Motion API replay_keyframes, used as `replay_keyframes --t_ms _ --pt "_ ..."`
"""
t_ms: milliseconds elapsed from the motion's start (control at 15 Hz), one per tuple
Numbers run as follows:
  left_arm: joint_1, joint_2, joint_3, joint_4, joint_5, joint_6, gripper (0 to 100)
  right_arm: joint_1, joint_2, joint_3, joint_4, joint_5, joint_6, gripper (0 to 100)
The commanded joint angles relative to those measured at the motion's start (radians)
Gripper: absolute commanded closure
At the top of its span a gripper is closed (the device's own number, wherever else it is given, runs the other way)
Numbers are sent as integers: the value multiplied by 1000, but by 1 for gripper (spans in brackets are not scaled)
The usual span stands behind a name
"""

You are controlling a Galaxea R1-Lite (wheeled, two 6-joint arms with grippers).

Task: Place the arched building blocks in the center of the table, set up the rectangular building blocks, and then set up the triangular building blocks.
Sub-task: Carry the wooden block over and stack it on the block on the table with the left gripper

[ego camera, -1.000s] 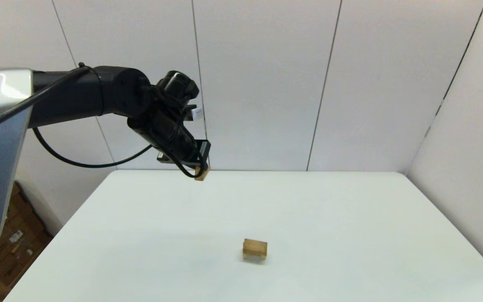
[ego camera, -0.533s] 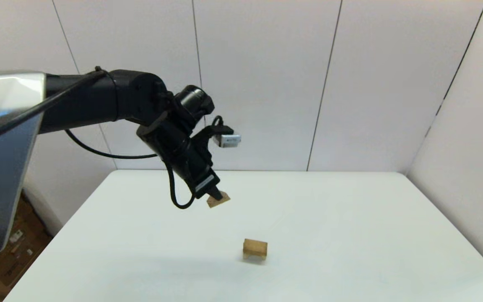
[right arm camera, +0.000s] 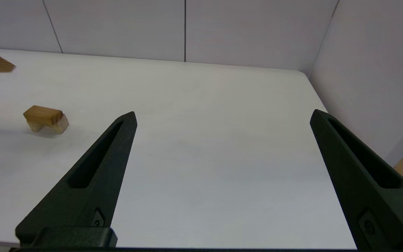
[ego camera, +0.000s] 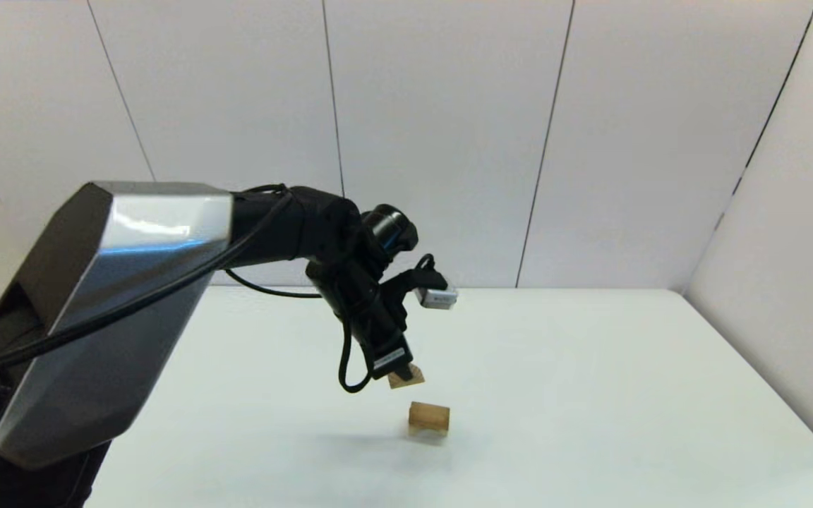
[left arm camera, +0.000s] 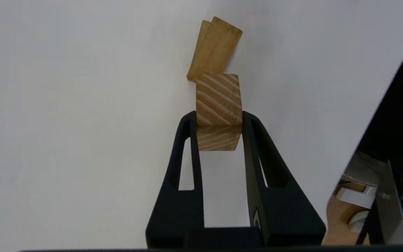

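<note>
My left pincer clamps a tan wooden triangular block, tilted above the chunky arched tan block resting mid-table. My right pincer hangs spread over the table's right side.

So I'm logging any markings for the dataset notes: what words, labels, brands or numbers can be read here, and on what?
None can be read.
White label on the left gripper: too small and blurred.
Small round embossed marks at the base of the fingers in both wrist views: not legible.
The held wooden block, the arched block and the table: no text.
</note>
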Motion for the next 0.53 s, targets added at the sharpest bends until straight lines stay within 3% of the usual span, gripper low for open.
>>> replay_keyframes --t_ms 67,533 --pt "-15 93 0 -51 -1 4 100 0 1 0 -1 0 -1 0" --pt "-32 156 2 -133 -3 4 100 0 1 0 -1 0 -1 0"
